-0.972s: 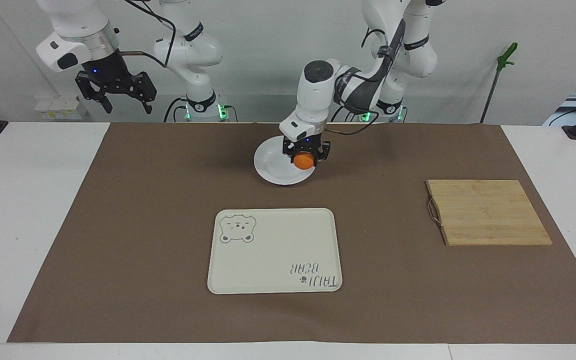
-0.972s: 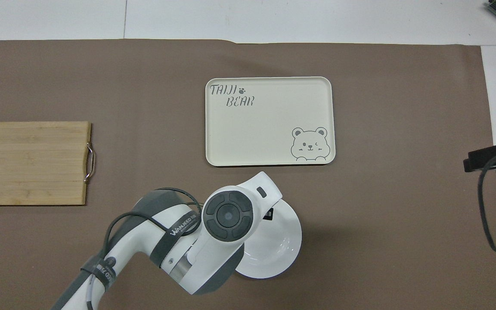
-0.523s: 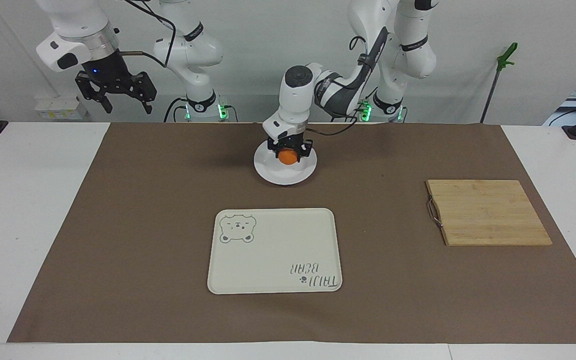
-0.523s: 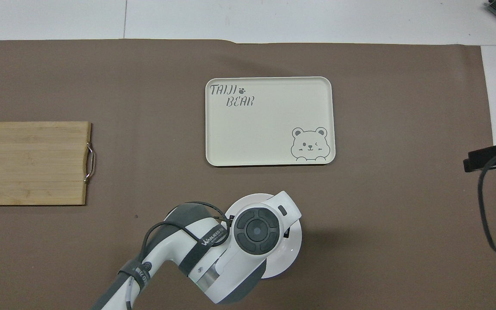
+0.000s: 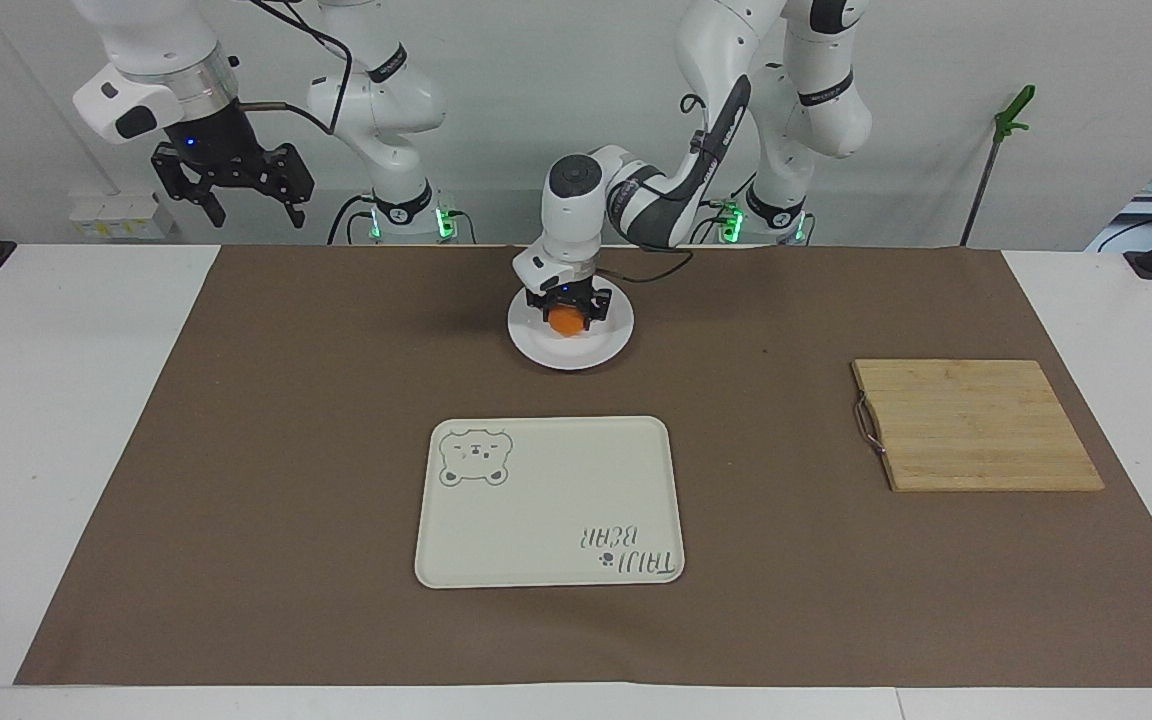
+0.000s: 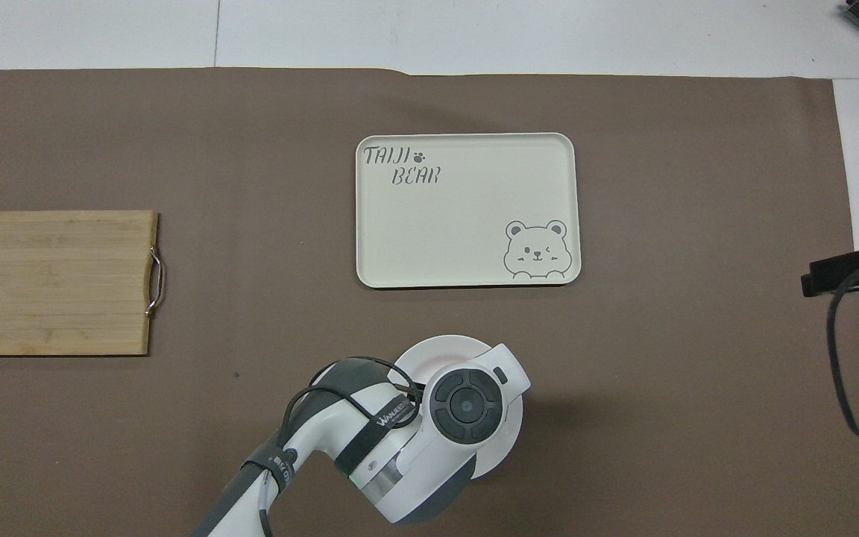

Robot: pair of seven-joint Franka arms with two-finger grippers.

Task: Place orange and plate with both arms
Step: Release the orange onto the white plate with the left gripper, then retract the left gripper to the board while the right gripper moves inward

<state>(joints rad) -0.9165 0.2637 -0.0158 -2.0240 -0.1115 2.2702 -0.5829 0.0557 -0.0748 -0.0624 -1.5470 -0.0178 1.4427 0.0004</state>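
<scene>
A brown mat covers the white surface (image 5: pixel 56 420). Nearest the robots, the left gripper (image 5: pixel 564 308) clasps the orange (image 5: pixel 565 320) low over the plate (image 5: pixel 591 347), apparently for release. The right gripper (image 5: pixel 232 185) waits raised, fingers spread. Farther out, the tray (image 5: pixel 546 500) reads "TAIJI BEAR".

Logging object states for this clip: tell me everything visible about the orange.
The orange is a small, round, bright-orange fruit with a smooth-looking skin. It sits between the fingers of the left gripper, low over the middle of the plate; whether it touches the plate cannot be told. In the overhead view the arm hides it.
</scene>
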